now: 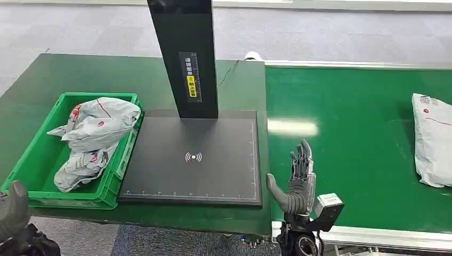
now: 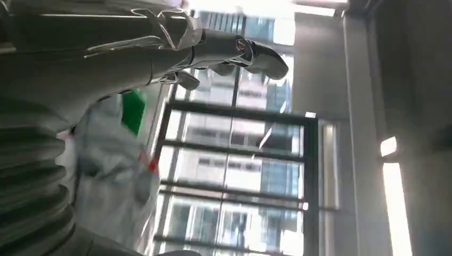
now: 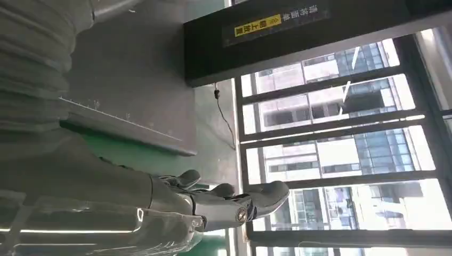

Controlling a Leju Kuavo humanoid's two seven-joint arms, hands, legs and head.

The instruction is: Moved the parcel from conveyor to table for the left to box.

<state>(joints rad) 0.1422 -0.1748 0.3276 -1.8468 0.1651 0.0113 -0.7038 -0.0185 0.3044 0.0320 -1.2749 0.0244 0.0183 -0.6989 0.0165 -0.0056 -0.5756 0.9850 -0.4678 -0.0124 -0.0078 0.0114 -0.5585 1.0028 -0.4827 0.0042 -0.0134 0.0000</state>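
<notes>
A grey-white parcel (image 1: 433, 140) lies on the green conveyor belt (image 1: 362, 133) at the far right, partly cut by the picture edge. My right hand (image 1: 297, 181) stands upright over the belt's near left corner, fingers apart and empty, well left of that parcel; its fingers (image 3: 234, 200) appear in the right wrist view. My left hand (image 1: 11, 209) is low at the near left corner of the green crate (image 1: 120, 176), holding nothing, with its fingers (image 2: 234, 50) extended. Crumpled grey parcels (image 1: 93, 138) lie in the crate.
A black scanning pad (image 1: 197, 157) with a tall black post (image 1: 184, 53) lies between the crate and the belt on the dark green table (image 1: 53, 74). A silver rail (image 1: 384, 234) edges the conveyor's near side. Grey floor lies beyond.
</notes>
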